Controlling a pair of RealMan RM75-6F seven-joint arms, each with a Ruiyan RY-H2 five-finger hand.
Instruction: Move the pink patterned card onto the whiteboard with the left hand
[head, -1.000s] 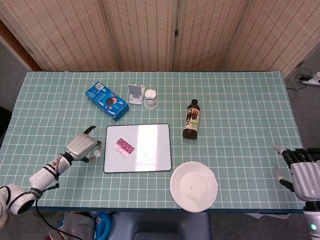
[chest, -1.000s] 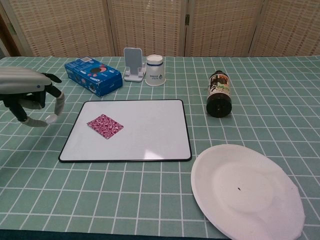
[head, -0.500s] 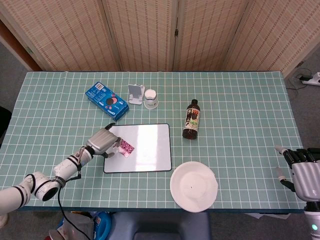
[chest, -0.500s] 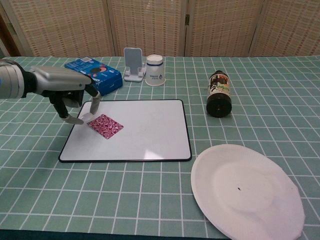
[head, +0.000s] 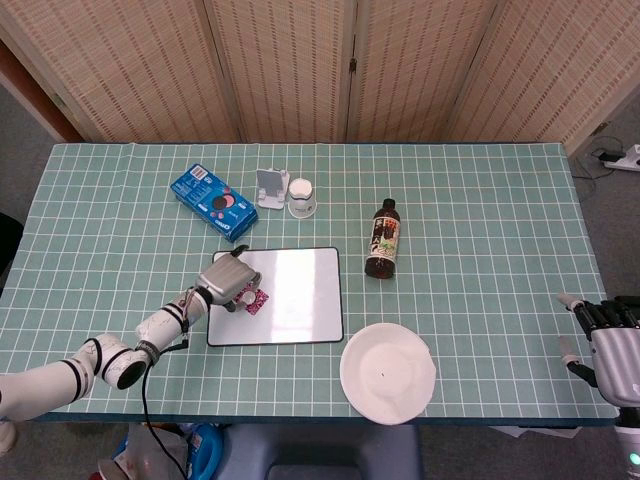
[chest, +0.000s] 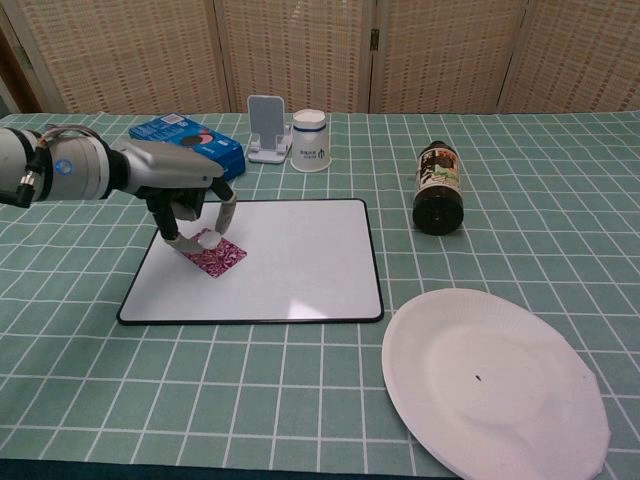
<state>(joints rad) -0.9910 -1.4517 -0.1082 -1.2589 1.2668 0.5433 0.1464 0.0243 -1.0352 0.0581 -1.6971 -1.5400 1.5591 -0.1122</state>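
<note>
The pink patterned card (chest: 220, 256) lies flat on the left part of the whiteboard (chest: 300, 262). In the head view the card (head: 257, 298) peeks out from under my left hand (head: 228, 279). My left hand (chest: 188, 203) hangs over the card's left corner with fingers curved down. Its fingertips (chest: 208, 238) touch or nearly touch the card, and with the thumb they hold a small white round piece. My right hand (head: 608, 345) hovers at the table's near right corner, fingers spread and holding nothing; the chest view does not show it.
A blue snack box (chest: 187, 151), a phone stand (chest: 266, 128) and a white lidded jar (chest: 311, 140) stand behind the whiteboard. A dark bottle (chest: 437, 187) is to its right. A white paper plate (chest: 495, 385) lies at the near right.
My left hand has swung right from beside the whiteboard's left edge onto the board and come down over the card. The card and the right hand have stayed put.
</note>
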